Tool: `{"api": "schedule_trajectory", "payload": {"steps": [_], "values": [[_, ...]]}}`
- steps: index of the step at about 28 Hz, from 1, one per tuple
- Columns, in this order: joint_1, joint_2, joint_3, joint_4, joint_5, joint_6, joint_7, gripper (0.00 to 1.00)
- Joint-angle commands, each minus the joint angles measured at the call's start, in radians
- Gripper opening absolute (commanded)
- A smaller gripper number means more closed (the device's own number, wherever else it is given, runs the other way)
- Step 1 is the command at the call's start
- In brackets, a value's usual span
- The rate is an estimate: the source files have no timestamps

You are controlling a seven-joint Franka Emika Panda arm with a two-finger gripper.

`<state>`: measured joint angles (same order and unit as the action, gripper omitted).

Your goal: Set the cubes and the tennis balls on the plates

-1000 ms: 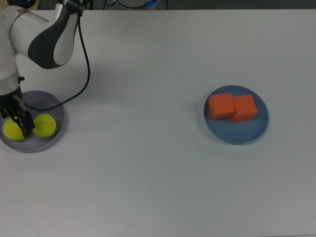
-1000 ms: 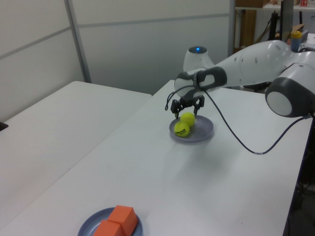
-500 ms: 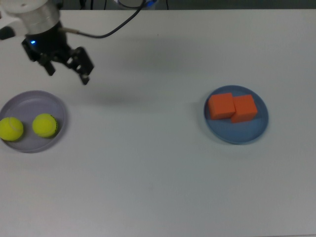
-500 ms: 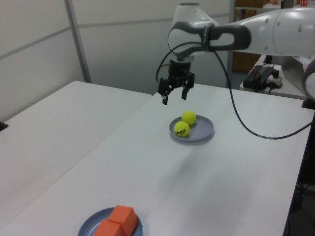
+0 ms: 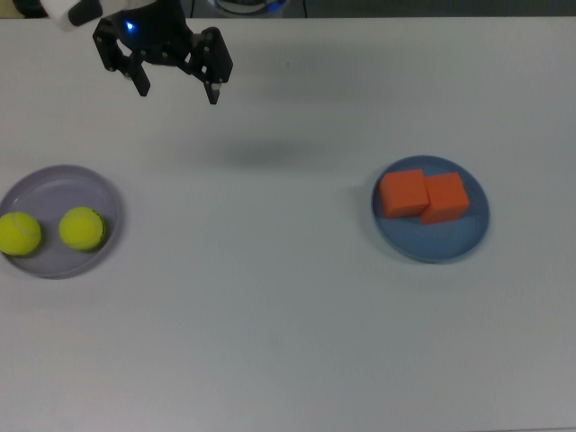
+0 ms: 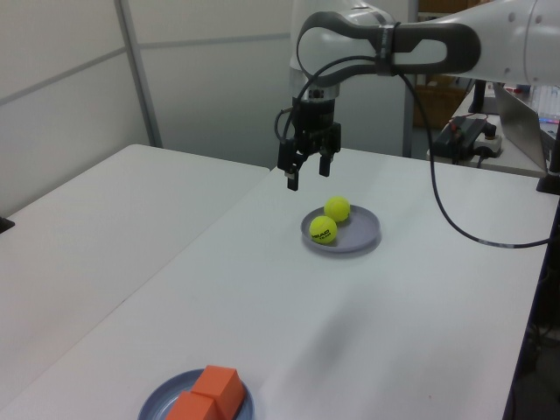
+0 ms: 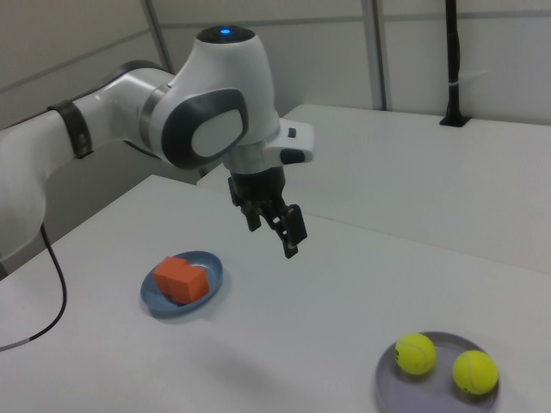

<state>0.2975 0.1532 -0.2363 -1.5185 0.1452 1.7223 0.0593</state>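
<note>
Cubes (image 5: pixel 423 195) sit touching side by side on the blue plate (image 5: pixel 459 238) at the top view's right — both orange blocks fully inside its rim. Your two tennis balls (image 5: pixel 49 231) lie near each other on the lavender plate (image 5: pixel 72 180) at the top view's left edge; in the left view one carries dark lettering. Your gripper (image 5: pixel 175 81) hangs in the air above the bare white table (image 5: pixel 270 324), well apart from both plates, its two dark fingers (image 5: pixel 213 87) spread wide with nothing between them. In the right view the gripper (image 7: pixel 274 225) hovers between the two plates — higher than either — with the arm's white body behind it and a blue light on top.
</note>
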Motion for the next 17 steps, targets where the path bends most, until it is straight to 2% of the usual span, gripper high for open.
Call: {"api": "schedule_trajectory", "payload": {"steps": [1,17], "values": [[-0.001,-0.070,0.031,-0.088,-0.035,-0.003,-0.012,1.00],[-0.001,-0.075,0.035,-0.095,-0.035,-0.003,-0.012,1.00]]}}
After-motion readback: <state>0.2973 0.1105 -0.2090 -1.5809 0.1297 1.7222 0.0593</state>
